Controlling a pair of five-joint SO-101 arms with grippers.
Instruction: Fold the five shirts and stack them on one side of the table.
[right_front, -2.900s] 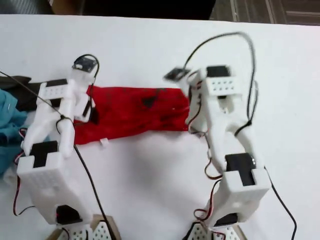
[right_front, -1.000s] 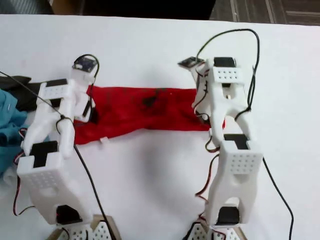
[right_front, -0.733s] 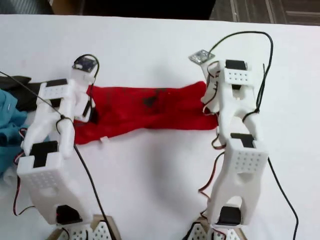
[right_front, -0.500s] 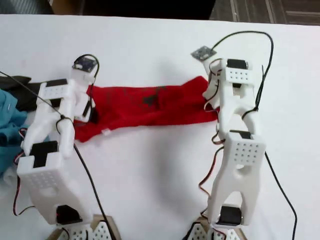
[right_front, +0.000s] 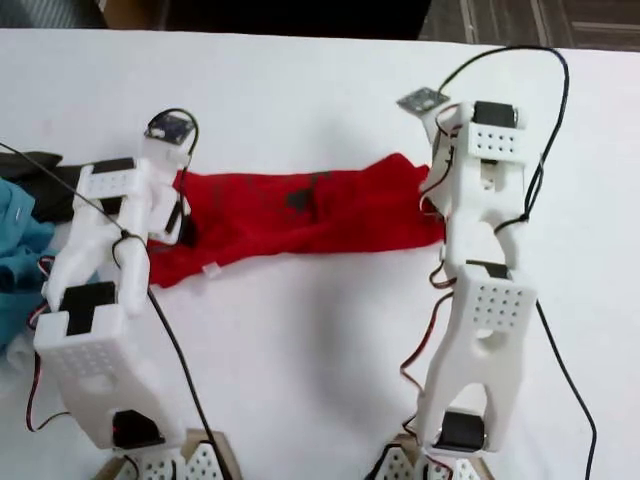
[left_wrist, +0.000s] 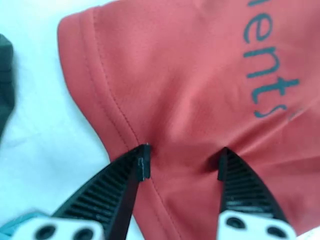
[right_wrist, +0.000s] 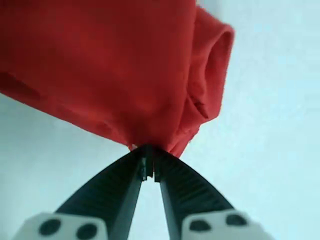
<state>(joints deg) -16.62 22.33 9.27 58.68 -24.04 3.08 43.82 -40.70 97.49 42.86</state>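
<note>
finds a red shirt lying as a long band across the middle of the white table, between the two arms. pinches its right end in the right gripper, fingers pressed tight together on a bunched fold of cloth, with a rolled hem puckered just beside the tips. holds that end gathered into a small peak in the high view, next to the right arm's wrist. sets the left gripper over the shirt's left end, fingers spread wide, both tips touching the cloth and nothing clamped between them; one tip right on a stitched hem, the other further in on the flat cloth. shows teal lettering on the shirt near that gripper, and a dark print near the shirt's middle from above. has a small white tag at the shirt's near edge, close to the left arm. has a teal cloth and a dark cloth bunched at the table's left edge, just beside the left arm, the dark one near the red shirt but not touching it.
</note>
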